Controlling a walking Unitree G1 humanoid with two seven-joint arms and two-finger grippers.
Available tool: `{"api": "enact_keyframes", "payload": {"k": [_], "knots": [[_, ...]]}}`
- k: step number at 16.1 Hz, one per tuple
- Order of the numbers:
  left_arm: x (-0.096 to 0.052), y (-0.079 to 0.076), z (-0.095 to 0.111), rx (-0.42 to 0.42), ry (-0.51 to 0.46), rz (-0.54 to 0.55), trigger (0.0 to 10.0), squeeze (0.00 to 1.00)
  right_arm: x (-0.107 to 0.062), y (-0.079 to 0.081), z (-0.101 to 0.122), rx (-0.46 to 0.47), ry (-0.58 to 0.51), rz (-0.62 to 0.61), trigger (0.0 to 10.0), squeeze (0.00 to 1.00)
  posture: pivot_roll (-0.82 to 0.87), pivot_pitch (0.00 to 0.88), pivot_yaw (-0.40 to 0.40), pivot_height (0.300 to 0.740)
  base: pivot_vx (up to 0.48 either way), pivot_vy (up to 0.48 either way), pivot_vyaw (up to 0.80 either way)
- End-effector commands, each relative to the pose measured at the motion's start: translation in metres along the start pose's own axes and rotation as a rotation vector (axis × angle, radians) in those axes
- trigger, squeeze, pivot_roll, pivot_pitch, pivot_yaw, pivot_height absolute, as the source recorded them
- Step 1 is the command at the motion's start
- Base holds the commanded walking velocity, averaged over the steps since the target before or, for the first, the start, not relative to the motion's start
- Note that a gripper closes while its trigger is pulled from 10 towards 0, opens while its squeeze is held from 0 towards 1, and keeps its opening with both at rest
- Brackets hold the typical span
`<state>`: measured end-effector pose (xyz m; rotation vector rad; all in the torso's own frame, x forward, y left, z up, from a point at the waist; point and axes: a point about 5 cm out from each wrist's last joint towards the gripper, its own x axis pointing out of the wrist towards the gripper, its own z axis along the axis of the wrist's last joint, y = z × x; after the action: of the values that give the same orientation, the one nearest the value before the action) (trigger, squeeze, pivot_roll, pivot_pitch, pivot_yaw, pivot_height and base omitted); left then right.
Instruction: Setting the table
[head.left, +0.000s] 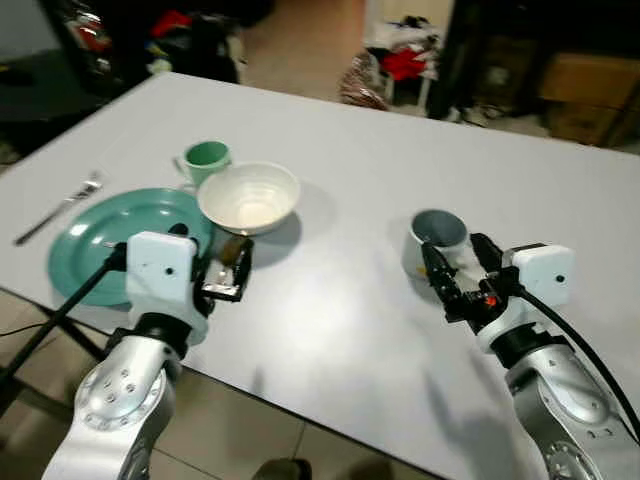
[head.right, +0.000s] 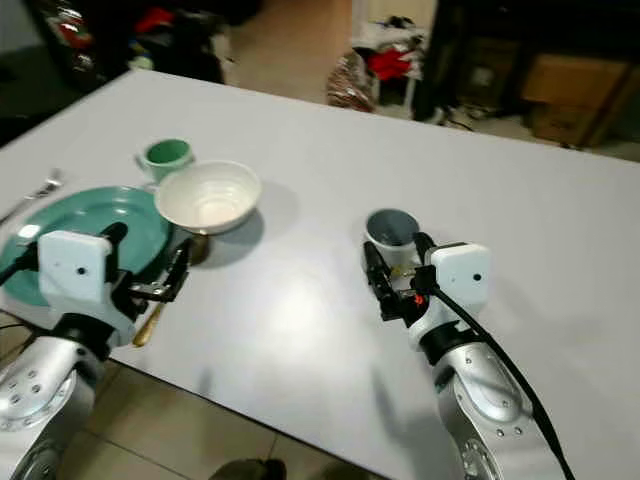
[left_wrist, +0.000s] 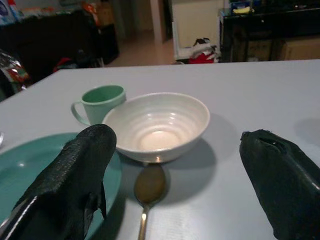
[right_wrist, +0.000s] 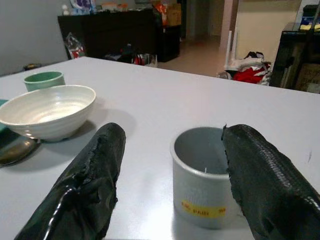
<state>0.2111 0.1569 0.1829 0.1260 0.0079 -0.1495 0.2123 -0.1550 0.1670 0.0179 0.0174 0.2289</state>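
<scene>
Two pincers agape, empty — pale grey table, cluttered dim room behind.

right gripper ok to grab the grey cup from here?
Probably yes. The right gripper is open with the grey cup directly ahead between its fingers, and bare table around it, nothing in the way.

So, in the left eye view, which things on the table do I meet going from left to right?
Silver metal fork → round teal plate → small green mug → white ceramic bowl → grey cup.
</scene>
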Motion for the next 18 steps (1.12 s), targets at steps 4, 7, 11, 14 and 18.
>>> {"api": "enact_keyframes", "payload": {"k": [4, 7, 11, 14, 18], "knots": [[0.006, 0.003, 0.001, 0.018, 0.005, 0.006, 10.0, 0.0, 0.0, -0.001, 0.008, 0.01, 0.009, -0.025, 10.0, 0.0, -0.02, 0.0, 0.059, 0.74, 0.0, 0.0, 0.8], [0.007, 0.002, -0.005, -0.006, 0.024, 0.016, 10.0, 0.0, 0.001, 0.0, 0.008, 0.032, 0.026, -0.016, 10.0, 0.0, -0.02, 0.0, 0.055, 0.74, 0.0, 0.0, 0.8], [0.009, 0.004, -0.005, 0.008, 0.026, 0.018, 10.0, 0.0, 0.008, 0.0, 0.007, 0.063, 0.024, -0.042, 10.0, 0.0, 0.01, 0.0, 0.038, 0.74, 0.0, 0.0, 0.8], [0.01, 0.009, -0.003, 0.014, 0.014, 0.035, 10.0, 0.0, 0.012, 0.005, 0.007, 0.081, 0.026, 0.001, 10.0, 0.0, 0.02, 0.0, 0.032, 0.74, 0.0, 0.0, 0.8], [0.01, 0.007, -0.002, 0.006, 0.007, 0.02, 10.0, 0.0, 0.015, 0.006, 0.004, 0.13, 0.041, -0.001, 10.0, 0.0, 0.03, 0.0, 0.026, 0.74, 0.0, 0.076, 0.8]]}}
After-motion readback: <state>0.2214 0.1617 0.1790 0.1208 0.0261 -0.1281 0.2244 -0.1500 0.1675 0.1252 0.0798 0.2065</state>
